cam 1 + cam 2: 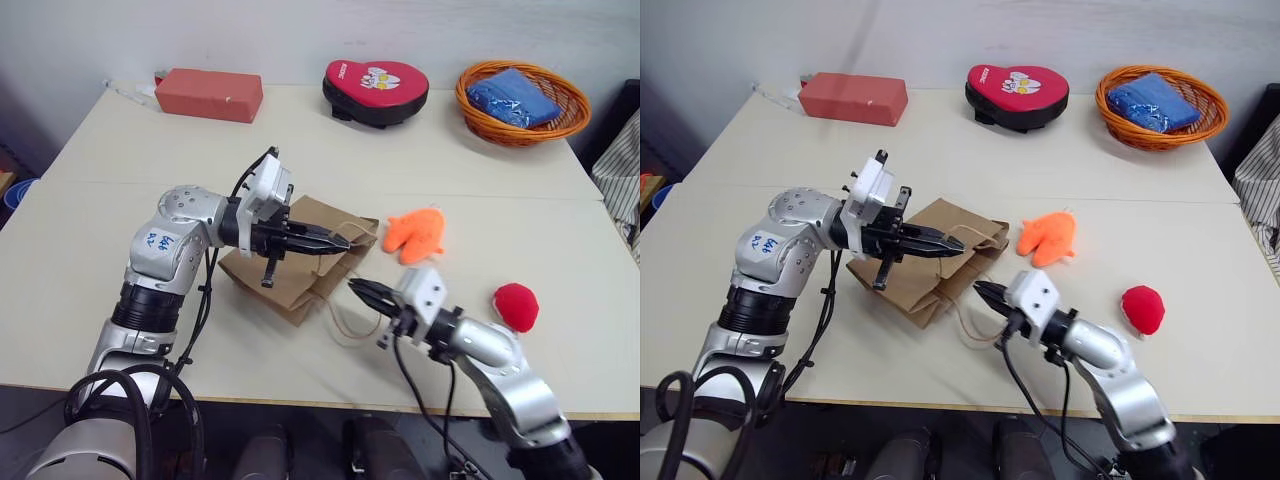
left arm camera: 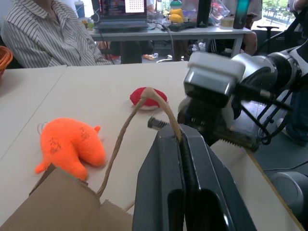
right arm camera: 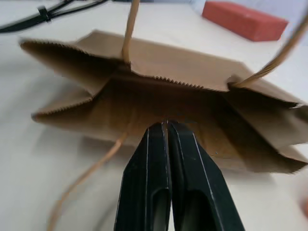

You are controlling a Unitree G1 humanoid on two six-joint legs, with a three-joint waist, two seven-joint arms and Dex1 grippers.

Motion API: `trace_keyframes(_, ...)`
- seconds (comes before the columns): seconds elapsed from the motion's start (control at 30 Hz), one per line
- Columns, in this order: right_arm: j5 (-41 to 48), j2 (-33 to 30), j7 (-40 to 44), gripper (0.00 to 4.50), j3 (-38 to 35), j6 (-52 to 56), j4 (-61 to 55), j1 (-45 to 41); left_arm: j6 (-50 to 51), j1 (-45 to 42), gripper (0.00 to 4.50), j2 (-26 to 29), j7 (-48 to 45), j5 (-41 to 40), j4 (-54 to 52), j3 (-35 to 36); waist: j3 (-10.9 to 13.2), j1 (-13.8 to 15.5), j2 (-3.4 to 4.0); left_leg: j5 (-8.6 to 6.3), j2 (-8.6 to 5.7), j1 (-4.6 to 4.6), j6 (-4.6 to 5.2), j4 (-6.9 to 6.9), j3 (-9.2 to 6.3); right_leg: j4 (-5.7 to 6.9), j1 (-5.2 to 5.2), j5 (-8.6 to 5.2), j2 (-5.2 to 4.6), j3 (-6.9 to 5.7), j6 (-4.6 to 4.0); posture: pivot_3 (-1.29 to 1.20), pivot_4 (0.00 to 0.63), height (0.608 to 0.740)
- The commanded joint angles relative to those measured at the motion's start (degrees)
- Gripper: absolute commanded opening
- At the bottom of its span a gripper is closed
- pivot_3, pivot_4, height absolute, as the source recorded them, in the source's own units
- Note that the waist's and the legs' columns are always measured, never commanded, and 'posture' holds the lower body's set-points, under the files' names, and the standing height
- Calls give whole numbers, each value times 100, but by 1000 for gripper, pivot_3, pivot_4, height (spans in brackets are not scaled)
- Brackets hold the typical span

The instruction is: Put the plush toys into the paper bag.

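Pale tabletop (image 1: pixel 120 210) against a plain wall, with a red block (image 1: pixel 208 94), a heart-shaped pad (image 1: pixel 376 90) and an orange basket (image 1: pixel 522 102) lined up along the far edge. Near the middle the paper bag (image 1: pixel 930 262) lies on its side, mouth facing right. The left gripper (image 1: pixel 952 244) has its fingers pressed together on the upper twine handle (image 2: pixel 144 96) and holds it raised. The right gripper (image 1: pixel 362 291) points into the mouth with its fingers closed tight; from its wrist view the tips are still short of the bag and pinch no paper. The orange plush (image 1: pixel 416 233) lies just right of the bag, the red ball plush (image 1: pixel 516 306) farther right near the front edge. To my eye the job now is opening the mouth: keep the handle lifted, hold the lower lip down, and pull gently so the paper doesn't tear or the bag slide
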Motion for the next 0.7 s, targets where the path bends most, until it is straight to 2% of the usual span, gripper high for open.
trace_keyframes(0.03, -278, 395, -225, 98, 253, -20, 379, -503, 134, 30, 0, 80, 60, -228, -379, 166, 0, -18, 1, 0, 0, -3, 0, 1, -1, 4, -5, 0, -1, -1, 0, 0, 150, 740)
trace_keyframes(0.23, -513, 1048, -245, 98, 531, -229, 1324, -1313, 386, 94, 0, 139, 185, -383, -499, 228, 0, -35, 1, 0, 0, -15, -1, 5, -1, 13, -22, 0, -1, -2, 0, 0, 150, 740)
trace_keyframes(0.33, -630, 1230, -228, 98, 607, -209, 1857, -1552, 534, 64, 0, 94, 270, -479, -472, 302, 0, -52, 1, 1, 0, -69, -2, 39, -1, 62, -76, 0, -1, -3, 0, 0, 150, 740)
trace_keyframes(0.7, -921, 1661, -213, 98, 436, -1821, 4012, -2306, 929, -147, 0, -5, 786, -827, -182, 811, 0, -177, 1, 1, 0, -70, -2, 43, -1, 67, -78, 0, -3, -7, 0, 0, 150, 740)
